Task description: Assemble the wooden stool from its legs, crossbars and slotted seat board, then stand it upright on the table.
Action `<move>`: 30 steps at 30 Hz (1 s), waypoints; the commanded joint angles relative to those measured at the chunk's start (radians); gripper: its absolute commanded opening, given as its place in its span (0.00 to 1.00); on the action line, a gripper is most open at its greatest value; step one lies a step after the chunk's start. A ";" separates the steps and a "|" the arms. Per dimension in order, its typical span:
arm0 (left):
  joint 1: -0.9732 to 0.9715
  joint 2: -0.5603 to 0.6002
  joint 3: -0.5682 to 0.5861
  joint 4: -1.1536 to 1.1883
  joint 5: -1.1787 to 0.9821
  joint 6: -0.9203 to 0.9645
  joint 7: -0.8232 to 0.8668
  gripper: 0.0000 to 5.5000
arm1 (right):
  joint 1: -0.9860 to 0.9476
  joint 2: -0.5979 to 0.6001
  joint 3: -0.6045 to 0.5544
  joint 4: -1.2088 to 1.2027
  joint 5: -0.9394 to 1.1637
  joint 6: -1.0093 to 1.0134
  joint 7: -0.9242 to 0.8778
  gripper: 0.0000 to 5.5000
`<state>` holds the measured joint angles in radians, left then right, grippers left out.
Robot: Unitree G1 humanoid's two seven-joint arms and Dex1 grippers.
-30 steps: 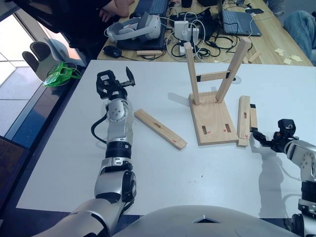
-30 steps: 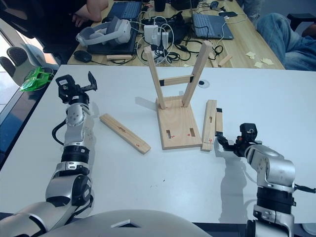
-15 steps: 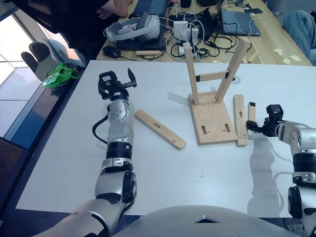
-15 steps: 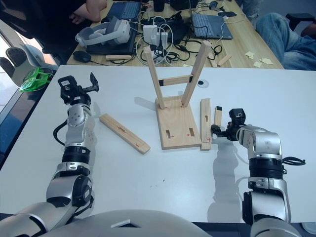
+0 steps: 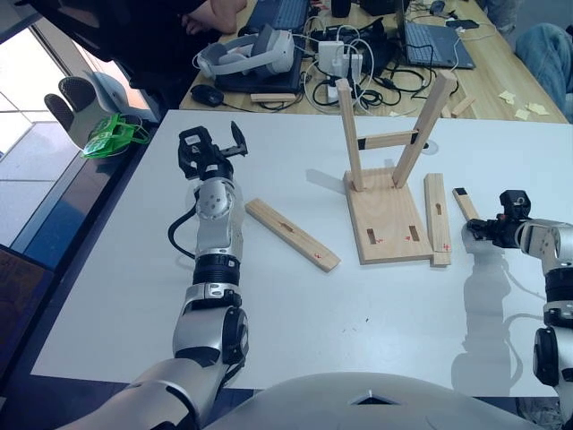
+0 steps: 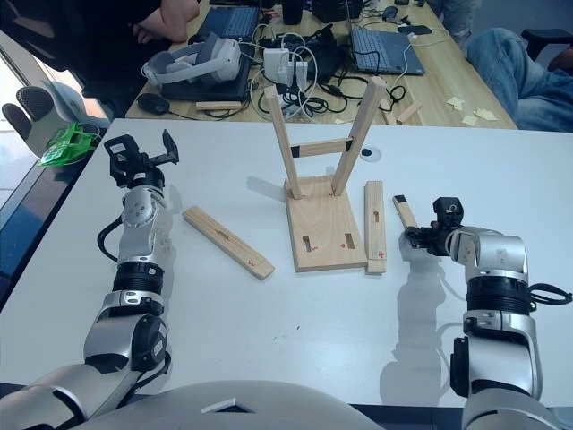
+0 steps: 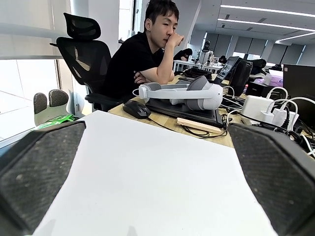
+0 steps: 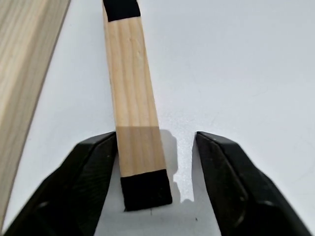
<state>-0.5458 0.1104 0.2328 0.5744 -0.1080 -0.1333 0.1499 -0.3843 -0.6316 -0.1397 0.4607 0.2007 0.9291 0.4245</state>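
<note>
- R gripper point(image 8: 157, 157): fingers spread, straddling the black-tipped end of the short crossbar point(image 8: 130, 93), not clamped yet.
- Crossbar lies flat on the table point(image 5: 358, 305), near the seat board point(image 5: 387, 228) (two legs point(image 5: 347, 134) already standing in it).
- Looks light, stiff, smooth, so pinch the long sides firmly.
- L gripper point(image 5: 215, 143): fingers wide apart, empty.

My right pincer point(image 8: 156, 147) has smooth black plastic fingers point(image 8: 88, 196) with a faint sheen. The crossbar point(image 8: 132, 88) is pale bare wood with fine straight grain, its ends matt black. My left pincer point(image 7: 157, 167) carries black pads point(image 7: 42, 172) — grainy, rough like rubber. The tabletop point(image 5: 358, 313) is white, smooth and matt — the seat board point(image 5: 387, 224) is raw light wood.
</note>
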 commanded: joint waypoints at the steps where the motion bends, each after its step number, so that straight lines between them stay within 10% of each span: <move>1: -0.022 -0.001 0.003 0.011 -0.003 0.005 0.003 0.98 | 0.115 0.037 0.017 0.102 -0.012 0.036 0.001 0.44; 8: -0.051 -0.003 0.045 -0.010 -0.056 0.055 0.019 0.98 | 0.101 0.029 0.020 0.194 -0.029 -0.074 0.010 0.24; 21: -0.302 0.017 0.072 -0.249 -0.249 0.313 -0.058 0.98 | -0.244 0.012 -0.043 0.054 -0.133 -0.645 -0.200 0.23; 30: -0.345 -0.090 0.085 -0.596 -0.845 0.722 -0.274 0.98 | -0.474 0.113 0.152 -0.264 -0.147 -1.020 0.015 0.23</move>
<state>-0.9070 0.0238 0.3208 0.0360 -0.8668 0.5150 -0.0976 -0.8626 -0.5525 -0.0526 0.2700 0.0429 -0.0222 0.3571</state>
